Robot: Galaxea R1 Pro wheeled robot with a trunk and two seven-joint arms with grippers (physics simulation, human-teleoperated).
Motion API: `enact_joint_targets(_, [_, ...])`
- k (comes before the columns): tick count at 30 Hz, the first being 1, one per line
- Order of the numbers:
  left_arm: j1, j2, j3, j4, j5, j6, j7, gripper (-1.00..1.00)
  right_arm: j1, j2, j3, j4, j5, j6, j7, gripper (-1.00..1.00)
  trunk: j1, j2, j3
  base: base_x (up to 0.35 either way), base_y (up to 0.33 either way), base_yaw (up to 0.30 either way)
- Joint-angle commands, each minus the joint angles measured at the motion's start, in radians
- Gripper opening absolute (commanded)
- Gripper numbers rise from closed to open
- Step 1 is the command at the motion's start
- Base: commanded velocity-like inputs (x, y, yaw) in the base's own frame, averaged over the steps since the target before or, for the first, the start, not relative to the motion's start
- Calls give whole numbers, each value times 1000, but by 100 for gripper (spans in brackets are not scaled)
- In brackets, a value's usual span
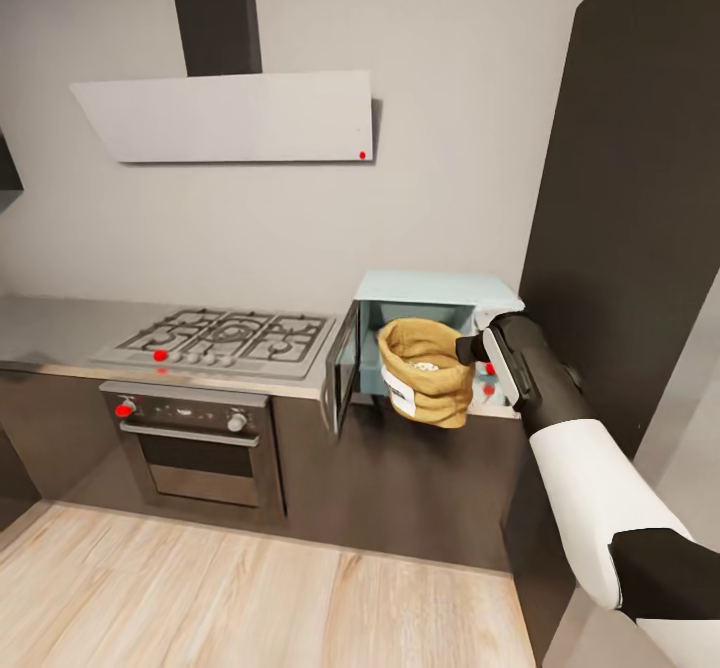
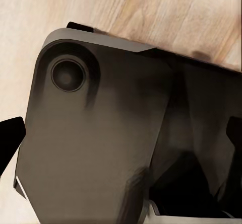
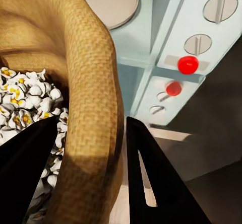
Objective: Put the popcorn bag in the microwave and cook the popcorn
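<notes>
Popcorn bag [image 1: 427,372] held in mid-air just in front of the open microwave [image 1: 440,293], tilted slightly, white label band facing the room. Pinched at its rim by the right gripper [image 1: 478,348]; in the right wrist view, one dark finger [image 3: 151,178] outside the burlap wall, the other inside against the popcorn [image 3: 30,90], white and puffed with yellow flecks. Microwave door [image 1: 341,366] swung out to the left, pale blue cavity and turntable [image 3: 108,0] behind the bag [image 3: 75,83], knob panel [image 3: 199,48] with red dots beside it. Grey countertop [image 1: 50,328] running left under a gas hob [image 1: 225,338], oven [image 1: 195,443] set in dark cabinets below, white hood [image 1: 225,116] on the grey wall, tall dark cabinet [image 1: 640,168] at right, light wood floor [image 1: 200,598]. Left wrist view mostly taken up by a dark robot part [image 2: 101,143] over wood planks; left gripper state impossible to tell.
</notes>
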Motion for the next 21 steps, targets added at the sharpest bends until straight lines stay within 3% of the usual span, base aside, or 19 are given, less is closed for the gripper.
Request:
enact_joint_targets(1, [0, 0, 1, 0, 5, -3, -1, 100, -1, -1, 4, -1, -2, 4, -5, -100, 0, -1, -1, 224, 0, 0])
enact_joint_targets(9, [0, 1, 1, 0, 5, -3, -1, 100, -1, -1, 3, -1, -2, 4, -5, -100, 0, -1, -1, 197, 0, 0])
enact_joint_targets(21, [0, 1, 1, 0, 5, -3, -1, 100, -1, -1, 3, -1, -2, 4, -5, -100, 0, -1, -1, 14, 0, 0])
